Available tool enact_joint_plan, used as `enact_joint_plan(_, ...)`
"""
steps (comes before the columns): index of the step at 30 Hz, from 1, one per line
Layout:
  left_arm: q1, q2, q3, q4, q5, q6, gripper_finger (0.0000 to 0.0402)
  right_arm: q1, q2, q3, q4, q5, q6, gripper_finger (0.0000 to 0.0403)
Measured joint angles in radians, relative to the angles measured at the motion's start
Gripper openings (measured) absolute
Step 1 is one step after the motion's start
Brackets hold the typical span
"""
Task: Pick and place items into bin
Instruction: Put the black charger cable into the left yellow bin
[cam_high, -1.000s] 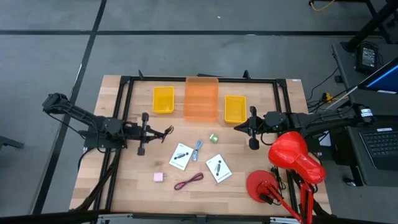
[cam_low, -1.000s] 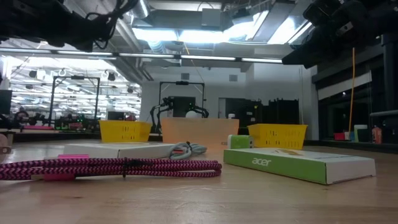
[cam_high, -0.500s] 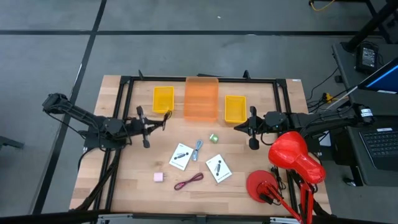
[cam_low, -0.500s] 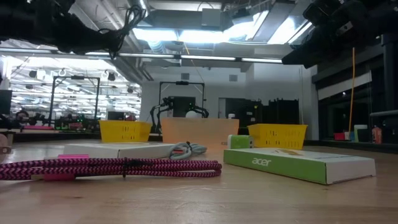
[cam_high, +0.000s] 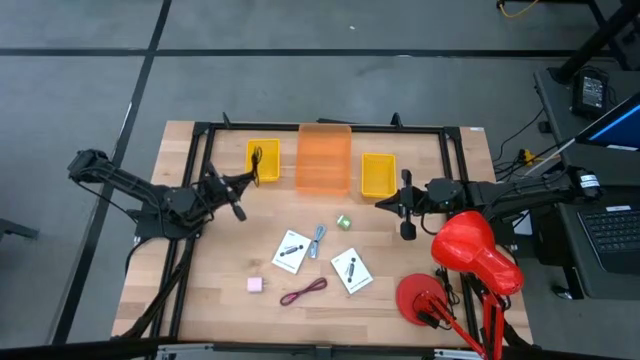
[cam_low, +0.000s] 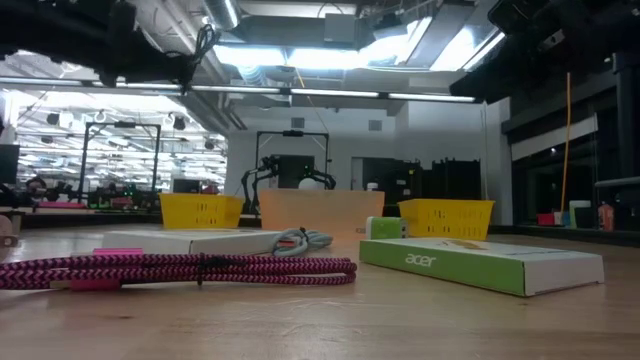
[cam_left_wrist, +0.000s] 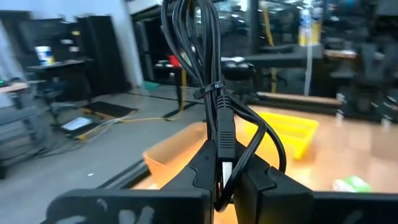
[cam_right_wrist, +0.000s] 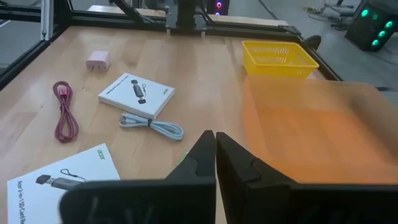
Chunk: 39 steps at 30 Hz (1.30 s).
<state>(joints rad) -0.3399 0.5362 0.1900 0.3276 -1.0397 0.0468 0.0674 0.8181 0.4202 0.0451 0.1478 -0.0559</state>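
Note:
My left gripper (cam_high: 240, 186) is shut on the bundled black cord (cam_high: 257, 163), which reaches over the left yellow bin (cam_high: 266, 172); the low view shows it high up (cam_low: 198, 52). On the table lie two white cards (cam_high: 291, 251) (cam_high: 350, 270), the green cube (cam_high: 343, 222), the pink square (cam_high: 256, 285), the maroon cord (cam_high: 304, 292) and the blue-grey cord (cam_high: 318, 240). My right gripper (cam_high: 405, 207) waits shut by the right yellow bin (cam_high: 378, 175), touching nothing. My left gripper pinches the black cord between its two fingers (cam_left_wrist: 204, 169) at the plug end of the bundle (cam_left_wrist: 224, 142). The fingers come level from the table's left, slanting toward the far side. The bundle is lifted clear and stands out beyond the fingertips, its loops tied together (cam_left_wrist: 210, 88).
An orange bin (cam_high: 324, 160) stands between the two yellow bins at the far side. A black frame (cam_high: 200, 150) runs round the table. A red lamp-like object (cam_high: 470, 250) stands at the near right. Bare wood (cam_high: 230, 255) lies left of the cards.
My left gripper has swung toward the table's far edge and turned toward the left yellow bin, keeping its hold. The black cord has gone with it, from over the bare table to over the left yellow bin.

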Motion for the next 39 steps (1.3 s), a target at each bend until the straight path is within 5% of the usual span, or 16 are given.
enact_joint_plan(6,0.055,0.069,0.078,-0.142,-0.065,-0.075,0.0020,0.000,0.000,0.000,0.014,0.000,-0.031,0.0000)
enact_joint_plan(17,0.270,0.277,0.320,-0.494,-0.023,-0.270,0.0020,0.000,0.000,0.000,0.019,0.000,-0.032,0.0000)
enact_joint_plan(29,0.574,0.481,0.587,-0.762,0.209,-0.290,0.0022,0.000,0.000,0.000,0.019,0.000,-0.028,0.0000)
enact_joint_plan(39,0.645,0.586,0.709,-1.129,0.426,-0.483,0.0021,0.000,0.000,0.000,0.018,0.000,-0.026,0.0000)
